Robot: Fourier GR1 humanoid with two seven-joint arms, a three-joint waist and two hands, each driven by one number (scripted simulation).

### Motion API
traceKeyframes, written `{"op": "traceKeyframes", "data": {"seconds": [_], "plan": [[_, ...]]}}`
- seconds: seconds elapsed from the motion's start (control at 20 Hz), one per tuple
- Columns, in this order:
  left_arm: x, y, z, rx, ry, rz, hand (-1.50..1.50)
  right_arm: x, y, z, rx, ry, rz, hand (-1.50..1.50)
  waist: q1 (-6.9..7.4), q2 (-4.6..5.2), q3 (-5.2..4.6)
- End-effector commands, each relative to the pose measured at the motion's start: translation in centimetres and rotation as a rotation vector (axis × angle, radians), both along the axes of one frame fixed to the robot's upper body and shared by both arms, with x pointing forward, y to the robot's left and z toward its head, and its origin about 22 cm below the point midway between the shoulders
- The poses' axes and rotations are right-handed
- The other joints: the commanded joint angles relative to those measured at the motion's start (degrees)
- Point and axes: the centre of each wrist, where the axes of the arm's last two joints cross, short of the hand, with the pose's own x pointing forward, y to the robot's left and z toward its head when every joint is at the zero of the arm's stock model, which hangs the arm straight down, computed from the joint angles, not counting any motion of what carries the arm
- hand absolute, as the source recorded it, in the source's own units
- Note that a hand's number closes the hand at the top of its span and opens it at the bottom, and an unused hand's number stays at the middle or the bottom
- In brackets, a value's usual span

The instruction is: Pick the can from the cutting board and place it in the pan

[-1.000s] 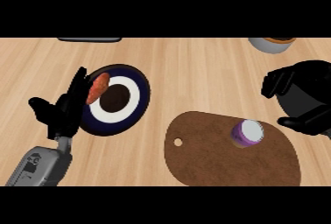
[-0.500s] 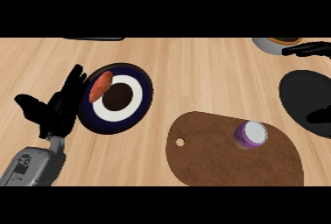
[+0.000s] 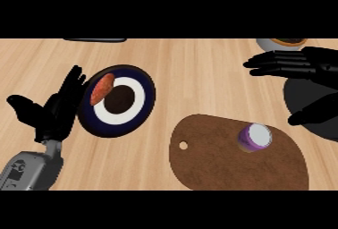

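Purple can (image 3: pixel 255 136) upright on the brown cutting board (image 3: pixel 224 165), near the board's right edge, towards the counter's (image 3: pixel 198 71) front right. Well apart from the right hand (image 3: pixel 293 65), up near the counter's back right edge, fingers straight and spread, holding nothing. Dark pan (image 3: pixel 310 100) at the counter's right edge, just beyond the board, partly hidden under that hand; contents not discernible. Left hand (image 3: pixel 56 112) resting open, fingers up, near the left edge, just beside a dark-rimmed plate (image 3: pixel 142 107) bearing an orange-red piece of food (image 3: pixel 101 88). Bowl (image 3: pixel 284 43) at the back right corner. Can: purple wall, pale lid.
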Motion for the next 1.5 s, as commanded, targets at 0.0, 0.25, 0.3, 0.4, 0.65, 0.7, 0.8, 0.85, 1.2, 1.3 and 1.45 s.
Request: {"op": "traceKeyframes", "data": {"seconds": [0.0,0.25,0.3,0.4,0.65,0.7,0.8,0.85,1.2,1.3,1.45], "plan": [[0.2,0.2,0.6,-0.003,0.017,0.028,0.00,-0.1,1.0,-1.1,-0.202,0.044,0.179,-1.50,-0.94,-0.25,-0.05],[-0.3,0.5,-0.2,-0.002,0.011,0.022,0.00,-1.3,0.5,-2.9,-0.506,0.035,0.209,-1.50,-1.41,-0.28,-0.09],[0.1,1.0,0.2,0.006,-0.002,0.030,0.00,-1.1,2.3,-2.4,-0.515,0.007,0.233,-1.50,-1.63,-0.41,-0.14],[-0.7,1.5,1.2,-0.013,-0.003,0.014,0.00,-0.7,1.0,-3.2,-0.550,-0.001,0.240,-1.50,-1.36,-0.50,-0.09],[-1.3,0.9,0.1,0.019,0.005,0.047,0.00,-1.0,1.6,-4.8,-0.588,-0.096,0.282,-1.50,-2.35,-0.68,-0.09],[-1.7,1.4,0.2,0.004,0.009,0.051,0.00,-0.6,1.5,-4.3,-0.597,-0.153,0.280,-1.50,-2.26,-0.68,-0.09],[-2.1,1.4,-0.1,-0.004,0.029,0.039,0.00,-1.9,2.0,-3.8,-0.624,-0.232,0.264,-1.50,-2.90,-0.84,-0.11],[-0.9,0.8,-0.9,-0.008,0.021,0.036,0.00,-0.7,1.6,-3.9,-0.610,-0.226,0.245,-1.50,-2.90,-0.66,-0.12],[-1.1,0.3,-0.2,0.000,0.006,0.055,0.00,-3.3,3.0,-4.1,-0.565,-0.239,0.254,-1.50,-3.13,-0.77,-0.12],[-0.3,2.7,0.4,-0.003,0.003,0.059,0.00,-5.0,3.1,-5.2,-0.554,-0.234,0.279,-1.50,-3.47,-0.80,-0.13],[0.3,1.9,0.2,0.009,-0.001,0.053,0.00,-3.9,4.3,-4.6,-0.599,-0.247,0.234,-1.50,-3.12,-0.70,-0.13]]}}
